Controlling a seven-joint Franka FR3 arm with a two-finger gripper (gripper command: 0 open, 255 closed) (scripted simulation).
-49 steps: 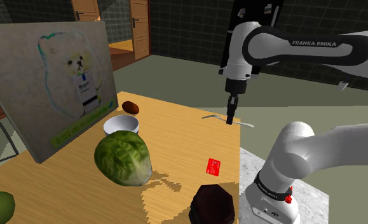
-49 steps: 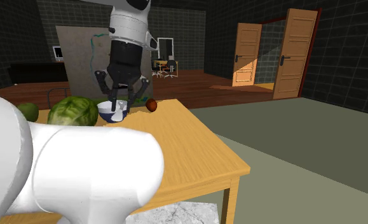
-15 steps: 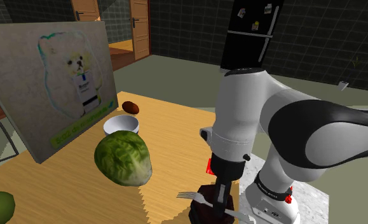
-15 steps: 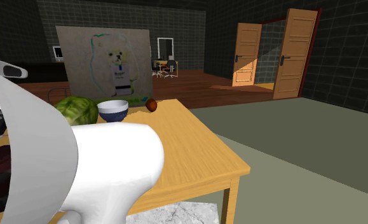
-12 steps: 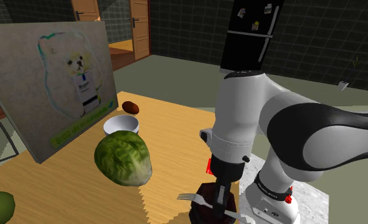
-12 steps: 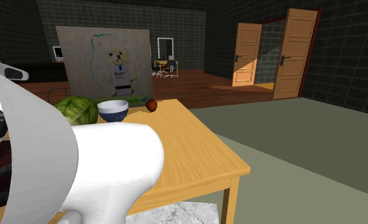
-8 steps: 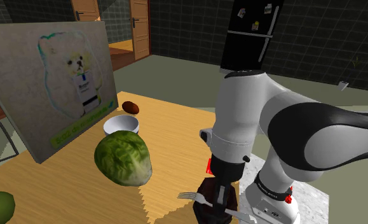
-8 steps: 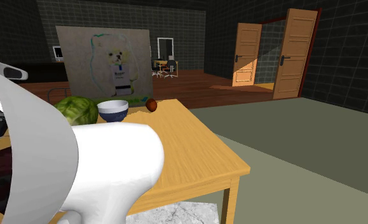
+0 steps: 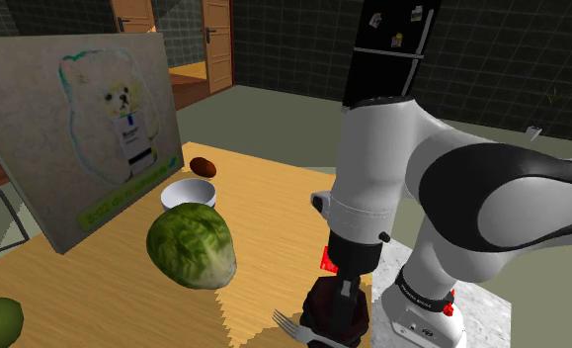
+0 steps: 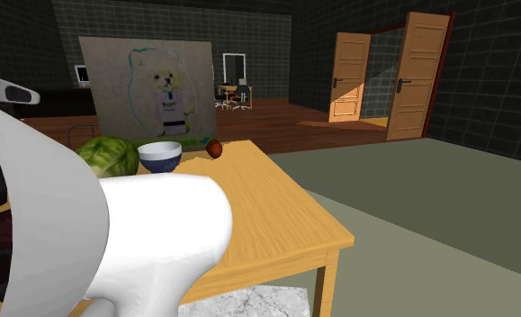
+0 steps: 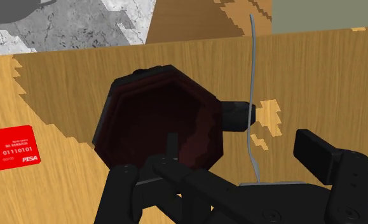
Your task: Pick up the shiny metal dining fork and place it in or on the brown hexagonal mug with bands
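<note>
Tool [image 11: 243, 149] hanging open over mug [image 11: 160, 121] near counter [image 11: 55, 89] edge. Fork [image 11: 252, 83] sitting beside opening, ungripped; recentring over mug looking wise, else likely sliding off.

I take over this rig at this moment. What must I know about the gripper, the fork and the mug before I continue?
Gripper: open, above the mug; its fingers stand apart and do not touch the fork.
Fork: runs between the fingers, beside the mug's opening and across its handle. I cannot tell whether it rests there or is falling.
Mug: upright on the table, nothing visible inside.
Done: the fork is at the mug.
Left: the fork is not in the mug; probably grasp it again and set it inside.
</note>
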